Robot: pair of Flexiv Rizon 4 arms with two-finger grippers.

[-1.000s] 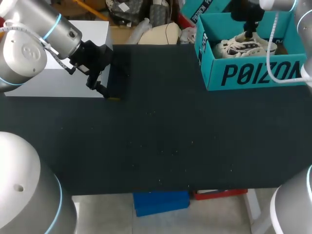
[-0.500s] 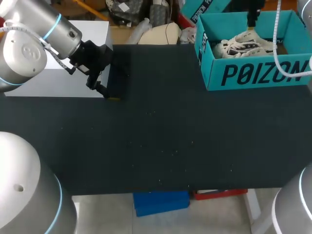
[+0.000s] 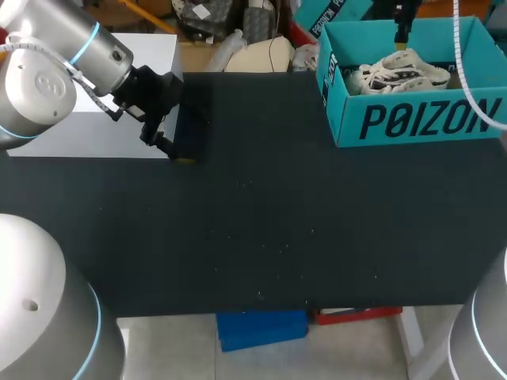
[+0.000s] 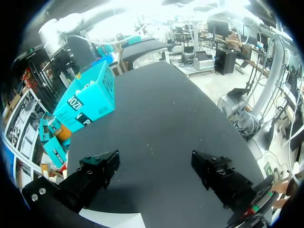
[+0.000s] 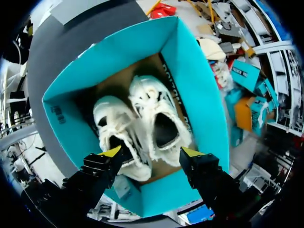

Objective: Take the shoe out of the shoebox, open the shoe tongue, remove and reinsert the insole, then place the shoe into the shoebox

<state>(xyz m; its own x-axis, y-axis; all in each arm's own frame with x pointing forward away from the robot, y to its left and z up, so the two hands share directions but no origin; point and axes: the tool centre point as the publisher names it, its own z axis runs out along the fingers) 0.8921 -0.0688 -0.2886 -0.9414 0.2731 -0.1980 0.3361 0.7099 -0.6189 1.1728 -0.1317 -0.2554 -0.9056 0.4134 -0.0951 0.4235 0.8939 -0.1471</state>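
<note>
The teal shoebox (image 3: 412,120) stands open at the table's back right, with a pair of white sneakers (image 3: 400,73) lying inside it. My right gripper (image 3: 401,30) hangs above the box, clear of the shoes. In the right wrist view its fingers (image 5: 149,152) stand open over the two sneakers (image 5: 154,118), touching neither, and the box walls (image 5: 202,80) frame them. My left gripper (image 3: 170,150) is far off at the table's left, open and empty. Ahead of the left gripper (image 4: 154,171) lies bare black tabletop, with the shoebox (image 4: 90,99) in the distance.
A white box (image 3: 103,131) sits at the back left corner, right beside my left gripper. The black table (image 3: 277,222) stretches wide between the two arms.
My right gripper has opened and risen away from the sneaker, which now lies in the box. The left arm has kept still.
</note>
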